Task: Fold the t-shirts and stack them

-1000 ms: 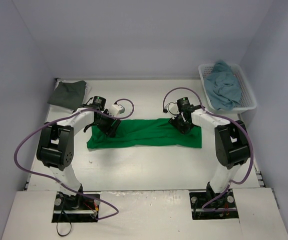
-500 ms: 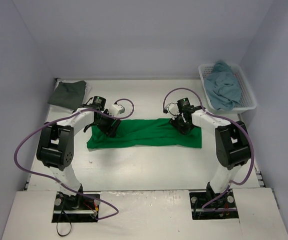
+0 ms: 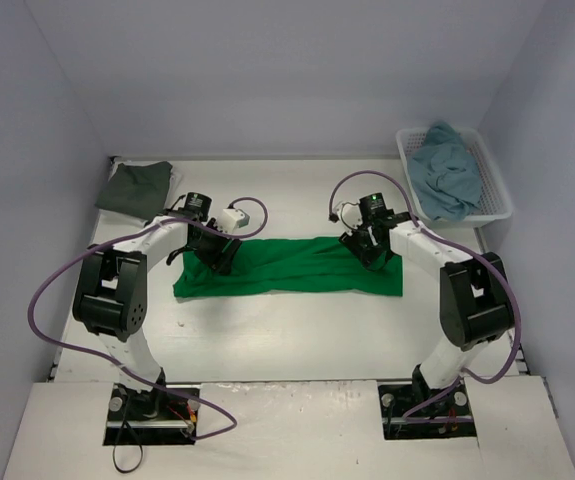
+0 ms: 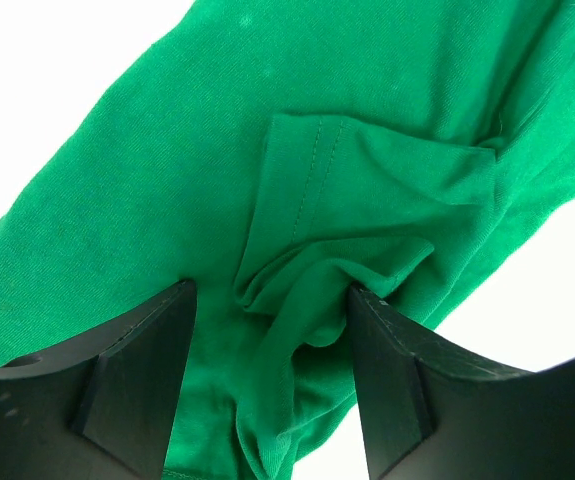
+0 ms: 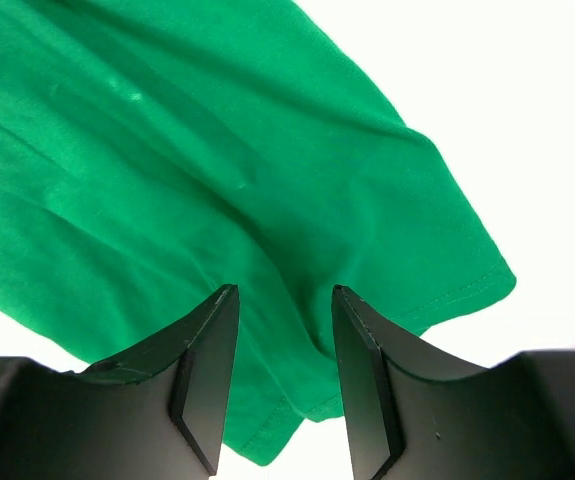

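Only my wrist views showed the left end effector (image 4: 267,295) open astride a bunched fold of the green t-shirt (image 3: 287,265), a long band on the surface (image 3: 297,330), and the right end effector (image 5: 284,295) narrower at its hem, grip unclear.

Near strip: bare counter (image 3: 287,335) between the green t-shirt (image 3: 289,265) and the arm bases; passage free.
Far centre: open counter behind the green t-shirt.
Far left corner: obstructed by folded grey shirt (image 3: 135,187).
Far right corner: obstructed by white basket (image 3: 409,168) holding blue shirt (image 3: 445,170).
Shirt ends: left tool (image 3: 217,258) and right tool (image 3: 372,250) low over the cloth, jaws parted.
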`<control>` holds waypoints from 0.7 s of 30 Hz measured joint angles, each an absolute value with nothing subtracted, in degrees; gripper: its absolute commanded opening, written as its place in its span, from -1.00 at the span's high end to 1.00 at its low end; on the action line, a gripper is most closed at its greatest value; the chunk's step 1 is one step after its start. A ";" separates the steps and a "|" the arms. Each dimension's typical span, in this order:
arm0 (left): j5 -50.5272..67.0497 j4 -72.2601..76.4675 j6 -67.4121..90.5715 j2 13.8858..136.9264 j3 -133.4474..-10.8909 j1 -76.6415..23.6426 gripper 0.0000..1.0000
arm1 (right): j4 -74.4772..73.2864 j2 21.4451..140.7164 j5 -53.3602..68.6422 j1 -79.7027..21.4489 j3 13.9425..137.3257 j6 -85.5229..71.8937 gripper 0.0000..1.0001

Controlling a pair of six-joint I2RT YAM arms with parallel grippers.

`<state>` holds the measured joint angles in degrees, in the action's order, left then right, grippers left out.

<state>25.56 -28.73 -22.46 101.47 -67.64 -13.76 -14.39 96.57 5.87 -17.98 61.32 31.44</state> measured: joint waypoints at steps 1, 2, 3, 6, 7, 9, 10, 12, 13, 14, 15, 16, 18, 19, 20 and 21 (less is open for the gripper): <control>25.63 -28.73 -22.44 101.47 -67.64 -13.76 -0.12 | -14.35 96.25 5.96 -17.98 61.14 31.46 0.21; 25.67 -28.71 -22.46 101.47 -67.64 -13.76 -0.12 | -14.35 95.96 6.11 -17.98 60.97 31.46 0.21; 25.65 -28.73 -22.44 101.47 -67.64 -13.76 -0.12 | -14.33 95.83 6.26 -17.98 60.86 31.46 0.21; 25.67 -28.73 -22.44 101.47 -67.64 -13.76 -0.12 | -14.26 95.79 6.55 -17.98 60.62 31.48 0.21; 25.65 -28.73 -22.44 101.47 -67.64 -13.76 -0.12 | -14.31 95.79 6.66 -17.98 60.62 31.51 0.21; 25.67 -28.71 -22.44 101.47 -67.64 -13.76 -0.12 | -14.20 95.79 6.92 -17.98 60.62 31.53 0.21; 25.67 -28.73 -22.44 101.47 -67.64 -13.76 -0.12 | -14.06 95.79 6.98 -17.96 60.62 31.53 0.21; 25.65 -28.73 -22.44 101.49 -67.64 -13.76 -0.12 | -13.89 95.79 7.18 -17.96 60.62 31.57 0.21; 25.65 -28.73 -22.44 101.51 -67.64 -13.76 -0.12 | -13.85 95.79 7.33 -17.98 60.62 31.59 0.21; 25.65 -28.75 -22.44 101.54 -67.64 -13.76 -0.12 | -13.82 95.79 7.44 -17.98 60.62 31.66 0.21; 25.65 -28.73 -22.41 101.58 -67.64 -13.76 -0.12 | -13.82 95.79 7.60 -17.98 60.62 31.75 0.21; 25.63 -28.73 -22.44 101.62 -67.64 -13.76 -0.12 | -13.74 95.79 7.77 -17.98 60.62 31.81 0.21; 25.61 -28.73 -22.41 101.69 -67.64 -13.76 -0.12 | -13.39 95.85 8.01 -17.96 60.62 32.01 0.21; 25.61 -28.73 -22.44 101.75 -67.64 -13.76 -0.12 | -13.13 95.92 8.10 -17.93 60.62 32.16 0.21; 25.58 -28.73 -22.44 101.82 -67.64 -13.76 -0.12 | -12.95 96.09 8.21 -17.91 60.62 32.23 0.21; 25.58 -28.71 -22.44 101.95 -67.64 -13.76 -0.12 | -12.69 96.31 8.29 -17.82 60.62 32.40 0.21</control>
<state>25.58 -28.71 -22.44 101.95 -67.64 -13.76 -12.69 96.31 8.29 -17.82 60.62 32.40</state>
